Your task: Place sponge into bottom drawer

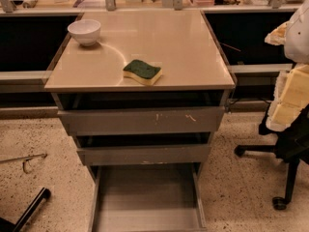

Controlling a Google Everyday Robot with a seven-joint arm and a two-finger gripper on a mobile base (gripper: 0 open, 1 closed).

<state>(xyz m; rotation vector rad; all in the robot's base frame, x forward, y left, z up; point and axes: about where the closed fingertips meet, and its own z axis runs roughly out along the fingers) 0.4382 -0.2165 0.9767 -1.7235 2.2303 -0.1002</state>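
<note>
Small rectangular sponge, dark green scrub layer over yellow foam (142,72), lies flat, green side up, near the front edge of the glossy beige countertop (164,37), slightly right of centre. It's free on all sides, so prob. easy to grab from above. Wide shallow grey bottom drawer (147,195) is pulled out w/ bare floor, ready to receive it. Round white glossy bowl (84,31) sits at the back-left corner, well apart. Gripper is in shot at the right edge; it's open.
</note>
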